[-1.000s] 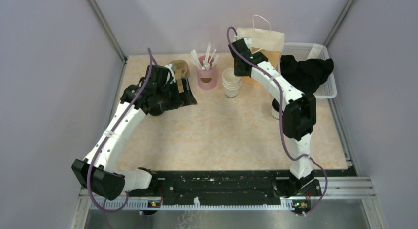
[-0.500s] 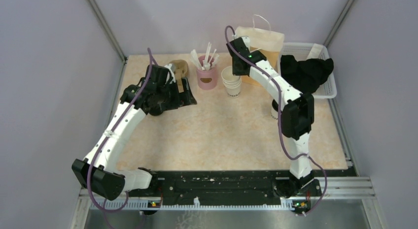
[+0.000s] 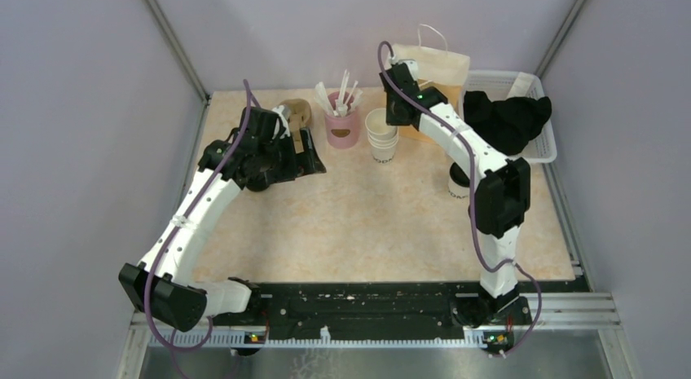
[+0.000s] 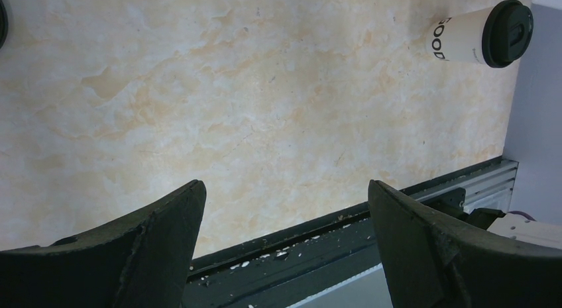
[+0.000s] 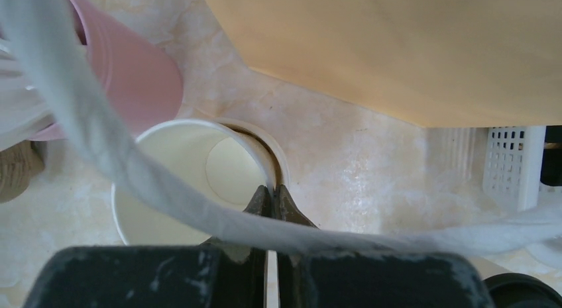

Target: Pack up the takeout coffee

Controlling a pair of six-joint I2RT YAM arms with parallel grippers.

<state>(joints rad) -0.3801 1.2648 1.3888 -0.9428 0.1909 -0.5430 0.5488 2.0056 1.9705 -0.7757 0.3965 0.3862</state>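
One takeout coffee, a white cup with dark lettering and a black lid, stands at the right of the table; in the top view this coffee is partly hidden behind my right arm. Its black lid shows at the lower right of the right wrist view. My right gripper is shut on the rim of the top lidless paper cup, which stands slightly out of the stack. My left gripper hangs wide open over bare table at the left, holding nothing.
A tan paper bag stands just behind the right gripper. A pink cup of stirrers is left of the stack. A white basket with black cloth sits at the back right. A brown round object lies behind the left gripper.
My right gripper has closed on the top cup's rim, and the right arm's elbow has swung a little to the right. The left arm has not moved.
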